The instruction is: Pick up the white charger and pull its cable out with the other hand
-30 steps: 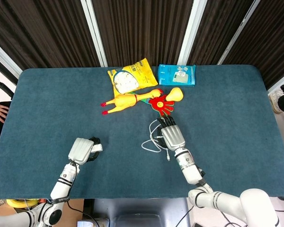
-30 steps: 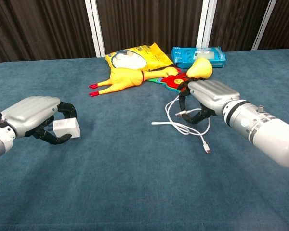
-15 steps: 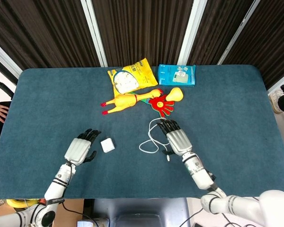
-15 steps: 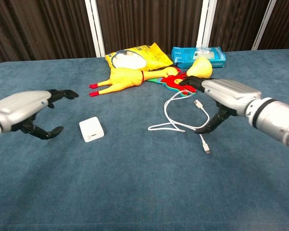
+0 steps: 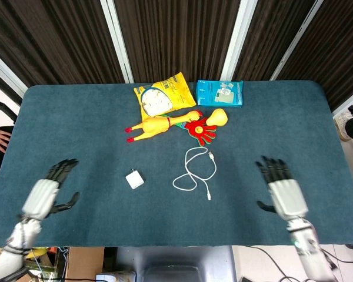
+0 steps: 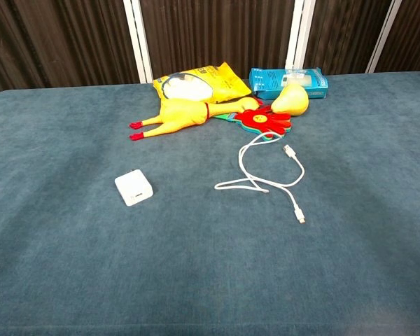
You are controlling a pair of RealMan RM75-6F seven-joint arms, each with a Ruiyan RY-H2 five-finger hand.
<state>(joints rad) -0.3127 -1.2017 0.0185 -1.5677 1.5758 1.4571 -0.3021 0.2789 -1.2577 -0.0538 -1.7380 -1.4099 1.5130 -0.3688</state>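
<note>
The white charger [image 5: 135,179] [image 6: 134,187] lies flat on the blue table, apart from its cable. The white cable [image 5: 195,174] [image 6: 266,178] lies loose in a loop to the right of it, both plugs free. My left hand [image 5: 47,192] hovers near the table's front left edge with fingers spread, holding nothing. My right hand [image 5: 282,191] is at the front right, fingers spread and empty as well. Neither hand shows in the chest view.
At the back of the table lie a yellow rubber chicken [image 5: 156,124], a yellow snack bag [image 5: 162,97], a blue box [image 5: 220,93], and a red hand-shaped toy [image 5: 201,129] with a yellow bulb [image 5: 219,117].
My left hand let go of the charger and drew back to the front left. My right hand released the cable and pulled away to the front right. Charger and cable now lie separate.
</note>
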